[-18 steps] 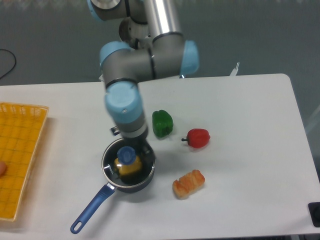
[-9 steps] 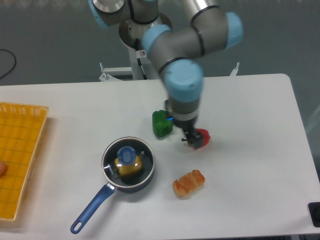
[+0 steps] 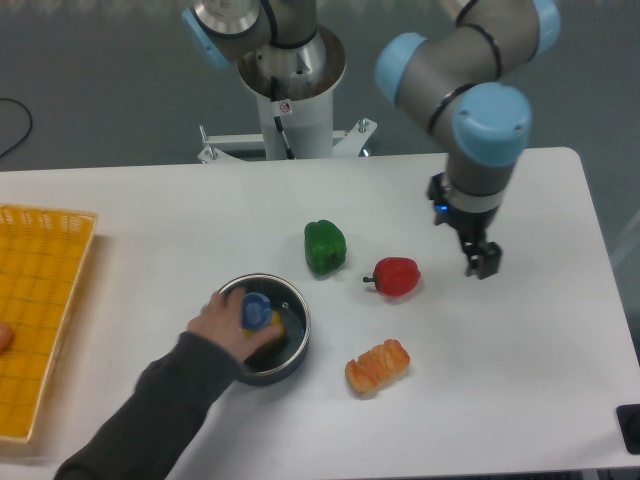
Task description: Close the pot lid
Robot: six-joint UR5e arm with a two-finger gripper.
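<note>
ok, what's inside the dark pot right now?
Under the clear glass lid with blue knob on the dark round pot, something yellow shows; a person's hand covers most of it.

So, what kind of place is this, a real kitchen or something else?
Probably a robotics lab, not a kitchen. A robot arm stands on a pedestal behind a plain white table, and toy-like food, a green pepper and a red pepper, lies beside a pot a person's hand reaches into.

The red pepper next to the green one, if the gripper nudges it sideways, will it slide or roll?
The red pepper looks rounded and glossy, so it would probably roll or wobble rather than slide cleanly. Its stem pokes left, which might stop a roll. It seems light, so even a gentle push could send it toward the green pepper.
</note>
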